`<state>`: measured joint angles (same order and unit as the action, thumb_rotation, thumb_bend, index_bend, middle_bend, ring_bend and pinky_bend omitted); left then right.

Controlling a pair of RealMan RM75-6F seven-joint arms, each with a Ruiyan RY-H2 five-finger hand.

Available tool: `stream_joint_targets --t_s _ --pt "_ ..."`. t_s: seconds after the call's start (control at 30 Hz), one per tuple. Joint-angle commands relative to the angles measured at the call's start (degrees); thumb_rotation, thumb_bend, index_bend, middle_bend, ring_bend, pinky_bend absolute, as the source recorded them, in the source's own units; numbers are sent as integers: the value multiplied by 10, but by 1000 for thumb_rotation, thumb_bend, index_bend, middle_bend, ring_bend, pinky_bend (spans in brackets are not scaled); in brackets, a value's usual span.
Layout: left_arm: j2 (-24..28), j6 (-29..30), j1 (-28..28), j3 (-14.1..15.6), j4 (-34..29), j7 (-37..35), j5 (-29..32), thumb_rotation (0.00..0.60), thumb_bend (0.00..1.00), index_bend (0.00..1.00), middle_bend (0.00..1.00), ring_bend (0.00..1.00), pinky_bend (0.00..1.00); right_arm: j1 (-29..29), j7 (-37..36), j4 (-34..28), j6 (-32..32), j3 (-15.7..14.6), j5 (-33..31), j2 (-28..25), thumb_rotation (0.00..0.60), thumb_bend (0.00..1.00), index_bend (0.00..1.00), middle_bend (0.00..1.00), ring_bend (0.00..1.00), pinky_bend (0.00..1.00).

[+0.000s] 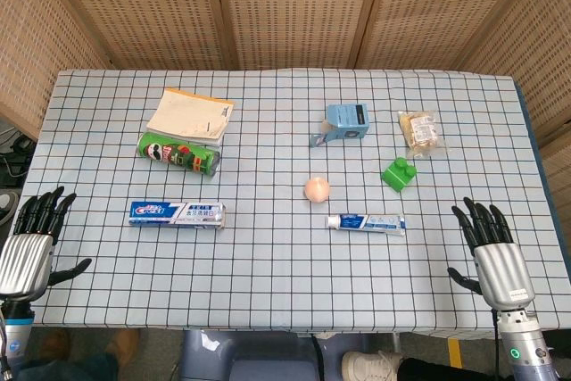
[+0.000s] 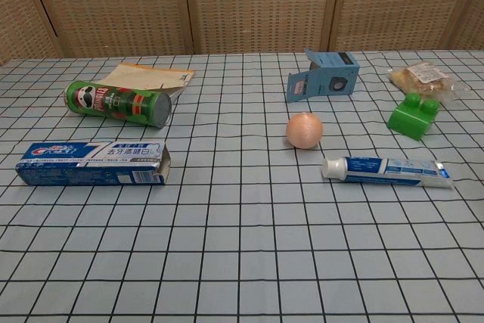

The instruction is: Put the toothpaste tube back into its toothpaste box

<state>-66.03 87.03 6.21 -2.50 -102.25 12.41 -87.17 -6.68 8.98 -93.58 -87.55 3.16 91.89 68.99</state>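
The toothpaste tube (image 1: 366, 223) (image 2: 387, 169) lies flat right of centre, its white cap pointing left. Its blue toothpaste box (image 1: 177, 213) (image 2: 92, 163) lies on the left side of the table, with the open end facing right. My left hand (image 1: 34, 236) hovers at the table's front left corner, fingers spread and holding nothing. At the front right corner my right hand (image 1: 491, 247) is likewise spread and empty. Both hands are far from the tube and the box. The chest view shows neither hand.
A green chip can (image 1: 178, 153) (image 2: 119, 103) lies behind the box, next to a booklet (image 1: 189, 114). A peach ball (image 1: 317, 188) (image 2: 304, 130) sits just behind the tube. Further back are a small blue box (image 1: 344, 122), a green block (image 1: 400, 172) and a snack bag (image 1: 420, 130).
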Motion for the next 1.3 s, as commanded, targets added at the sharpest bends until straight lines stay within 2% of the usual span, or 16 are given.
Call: stream_joint_targets --t_s 0.03,0.2,0.3,0.4,0.6,0.7,0.8,1.0,1.3 --pt "0 0 -1 1 -1 0 0 600 0 0 0 0 0 0 0 -1 1 0 -1 0 600 0 0 0 0 0" --pt "1 -1 -1 0 -2 -1 2 600 0 0 0 0 0 -1 -2 1 3 -2 1 1 600 0 5 0 0 0" --pt "2 1 -2 0 -2 -3 1 600 0 0 0 0 0 -11 -23 2 29 -5 -4 5 600 0 39 14 2 0" --pt "0 -1 -1 -2 -2 1 3 600 0 0 0 0 0 -37 -25 21 69 1 -9 16 600 0 96 101 74 11" --pt "-5 -7 3 -8 -3 13 14 600 0 0 0 0 0 -105 -2 67 176 24 -46 60 600 10 192 251 215 193" --pt "-7 -10 4 -10 -1 17 22 600 0 0 0 0 0 -134 22 87 224 38 -77 88 600 78 273 339 306 298" --pt "-9 -15 6 -13 1 19 30 600 0 0 0 0 0 -156 36 111 252 51 -103 122 600 129 302 385 362 378" --pt "-12 -28 12 -17 5 21 47 600 0 0 0 0 0 -187 67 158 281 74 -156 189 600 216 325 407 389 435" --pt "-11 -37 16 -20 7 17 58 600 0 0 0 0 0 -216 106 193 296 93 -206 242 600 252 381 453 444 490"
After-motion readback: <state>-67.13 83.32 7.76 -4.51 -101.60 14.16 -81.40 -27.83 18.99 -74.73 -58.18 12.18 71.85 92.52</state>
